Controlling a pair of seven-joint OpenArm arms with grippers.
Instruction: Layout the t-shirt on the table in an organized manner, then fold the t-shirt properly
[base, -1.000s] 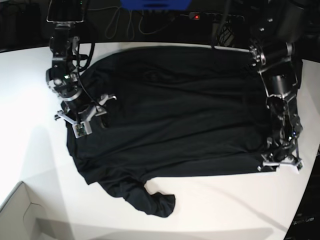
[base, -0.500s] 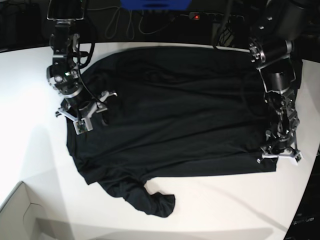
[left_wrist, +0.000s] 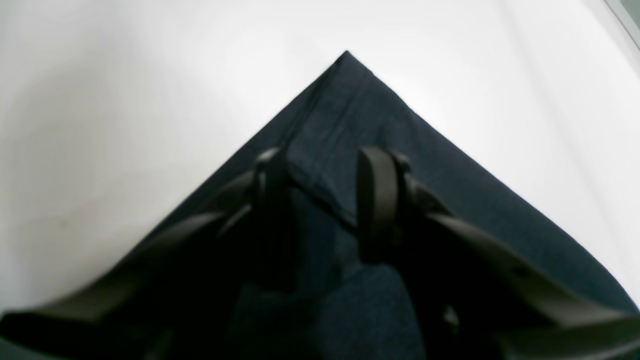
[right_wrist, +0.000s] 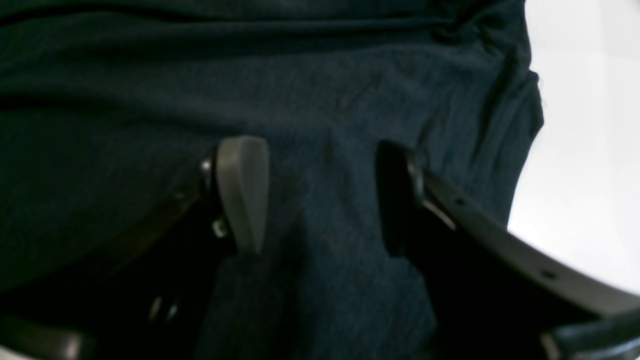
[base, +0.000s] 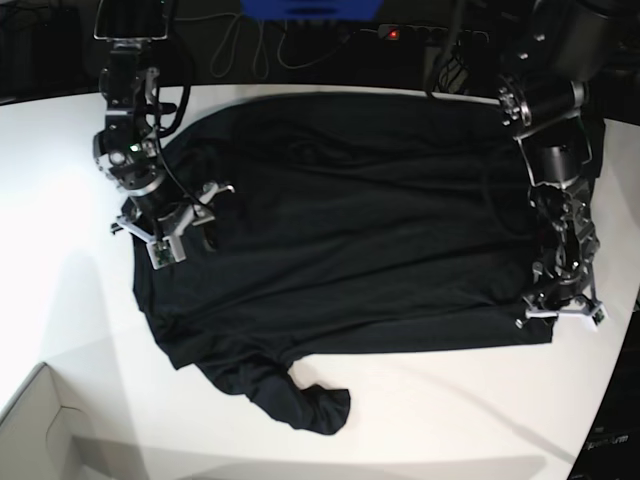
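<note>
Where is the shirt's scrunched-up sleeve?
In the base view, the bunched sleeve lies at the t-shirt's bottom edge, left of centre, on the white table.

Behind the far edge of the white surface, the room falls into near darkness. At 12 o'clock a blue object (base: 310, 9) sits cut off by the top of the view, and just to its right a small red light (base: 394, 34) glows on a dark power strip (base: 432, 35). Thin pale cables (base: 250, 45) loop through the shadow at about 11 o'clock. At 7 o'clock the corner of a pale cardboard box (base: 40, 430) juts in. Light falls brightest on the left side, with soft grey shadows along the near edge.
</note>
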